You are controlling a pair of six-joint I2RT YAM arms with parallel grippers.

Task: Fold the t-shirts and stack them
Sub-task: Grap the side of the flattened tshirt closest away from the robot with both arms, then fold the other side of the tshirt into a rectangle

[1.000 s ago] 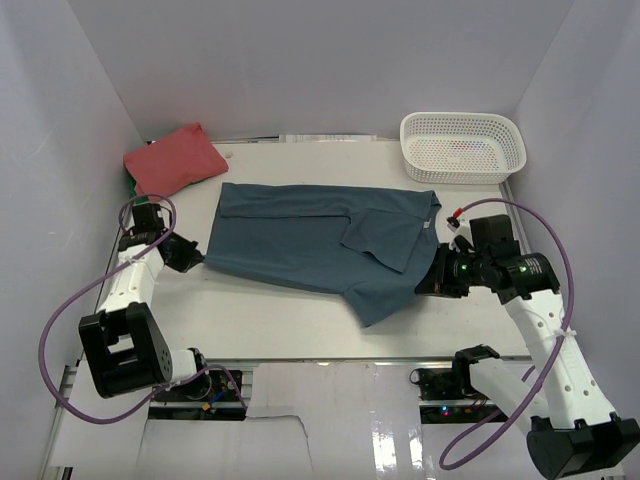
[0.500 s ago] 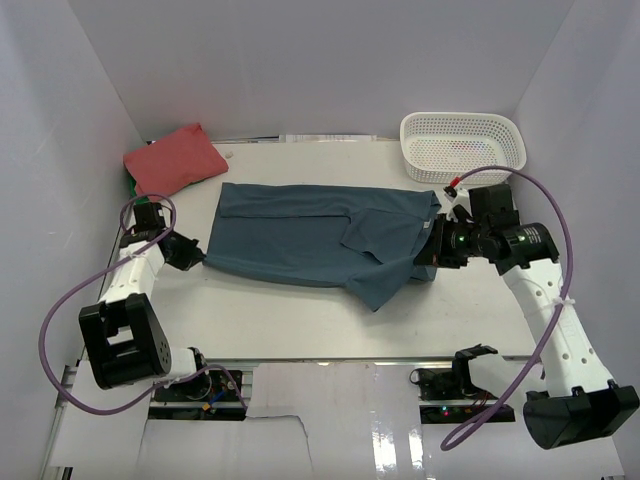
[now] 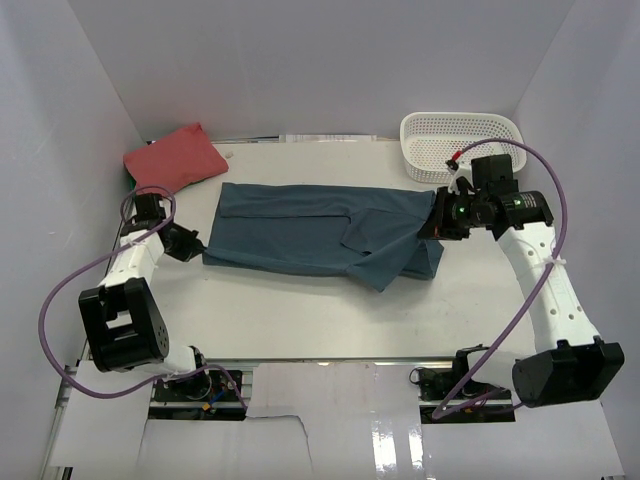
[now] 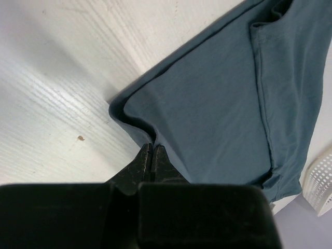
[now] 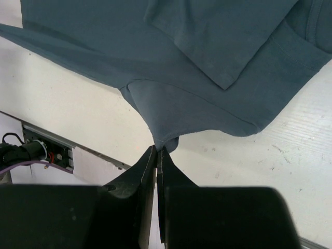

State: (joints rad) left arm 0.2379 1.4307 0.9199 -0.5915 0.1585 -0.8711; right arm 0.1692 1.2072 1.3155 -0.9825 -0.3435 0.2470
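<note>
A dark teal-blue t-shirt [image 3: 300,230] lies spread across the middle of the table, partly folded lengthwise. My left gripper [image 3: 192,245] is shut on its left edge [image 4: 140,129], low at the table. My right gripper [image 3: 438,222] is shut on a corner of the shirt's right end [image 5: 168,141], lifted above the table, so the cloth [image 5: 207,83] hangs from the fingertips and drapes back over the shirt. The coral-red t-shirt [image 3: 172,160] sits folded at the back left corner.
A white lattice basket [image 3: 462,145] stands at the back right, just behind my right wrist. White walls enclose the table on three sides. The near table edge with rails and cables [image 5: 36,150] runs along the front.
My right gripper has carried the shirt's right corner up and toward the back, folding the lower right flap onto the shirt. My left gripper has kept its hold, shifting only slightly toward the back.
</note>
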